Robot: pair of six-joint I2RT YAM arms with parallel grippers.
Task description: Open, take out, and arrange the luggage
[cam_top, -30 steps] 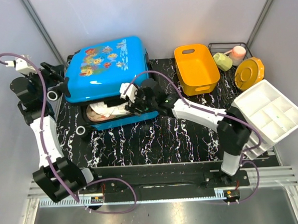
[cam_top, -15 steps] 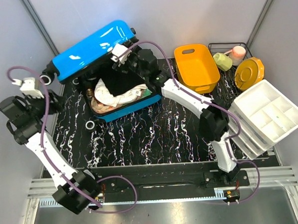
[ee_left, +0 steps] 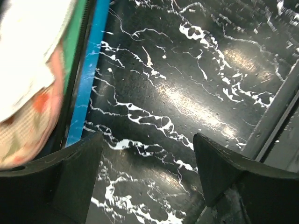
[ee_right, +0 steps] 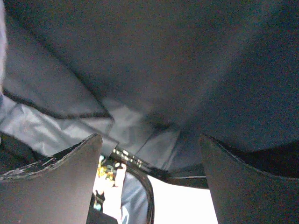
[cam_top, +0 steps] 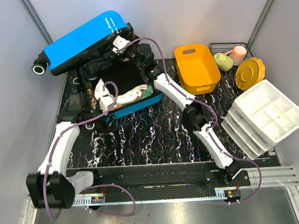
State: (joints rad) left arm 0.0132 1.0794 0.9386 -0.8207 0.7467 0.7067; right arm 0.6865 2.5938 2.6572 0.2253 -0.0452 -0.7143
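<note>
The blue suitcase stands open at the back left. Its lid [cam_top: 80, 43] is tilted up and back, and its base [cam_top: 134, 104] holds folded clothes [cam_top: 131, 94]. My right gripper [cam_top: 122, 47] is open under the raised lid, its fingers against the dark grey lining [ee_right: 154, 70]. My left gripper [cam_top: 84, 106] is open and empty, low over the table at the base's left end. In the left wrist view the gripper [ee_left: 148, 140] hangs above black marble beside the blue rim [ee_left: 88, 70] and the clothes [ee_left: 28, 70]. In the right wrist view the gripper [ee_right: 149, 137] holds nothing.
An orange basket [cam_top: 197, 68] stands right of the suitcase. A wire rack [cam_top: 230, 45] to the right of it holds a green cup and a pink cup. An orange round lid [cam_top: 250, 72] and a white compartment tray [cam_top: 270, 110] lie at the right. Grey walls close in at left and back.
The lid went from nearly shut to tilted far back, with my right gripper rising under it. My left arm swung in from the far left to the base's left end.
</note>
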